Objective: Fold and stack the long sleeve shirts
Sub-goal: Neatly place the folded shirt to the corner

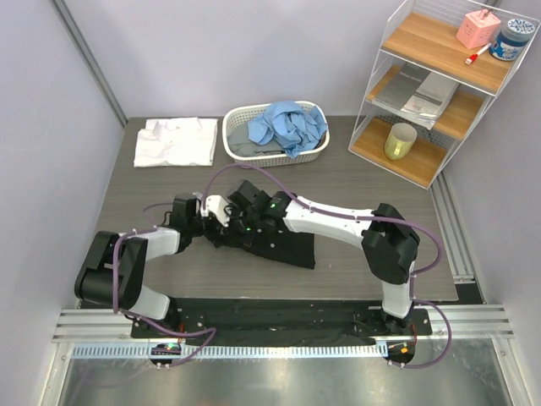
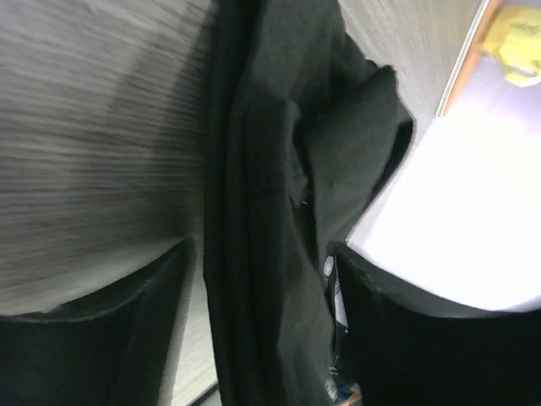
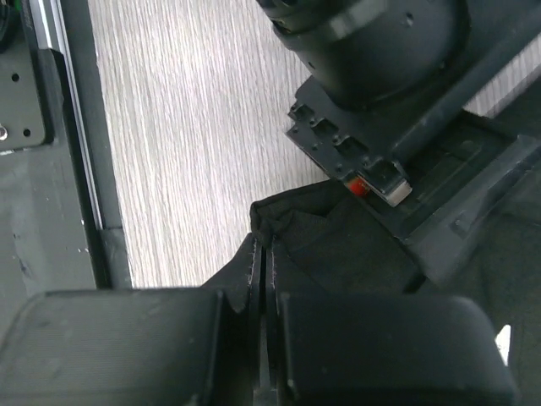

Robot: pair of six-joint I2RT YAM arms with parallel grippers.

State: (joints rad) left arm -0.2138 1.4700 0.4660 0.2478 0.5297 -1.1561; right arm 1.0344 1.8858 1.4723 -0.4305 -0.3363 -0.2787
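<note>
The black long sleeve shirt (image 1: 275, 244) lies bunched in the middle of the table. My left gripper (image 1: 216, 228) is at its left end; in the left wrist view (image 2: 260, 247) its jaws stand wide apart with a hanging fold of the black shirt (image 2: 270, 169) between them. My right gripper (image 1: 237, 216) is close beside it and is shut (image 3: 264, 247) on a black shirt edge (image 3: 292, 220). A folded white shirt (image 1: 176, 141) lies at the back left. A light blue shirt (image 1: 289, 125) is crumpled in the basket.
The white slatted basket (image 1: 238, 148) stands at the back centre. A wire shelf rack (image 1: 439, 93) at the back right holds a yellow cup (image 1: 400, 141), a pink box and a blue jar. The left arm's wrist housing (image 3: 380, 76) is right above my right fingers.
</note>
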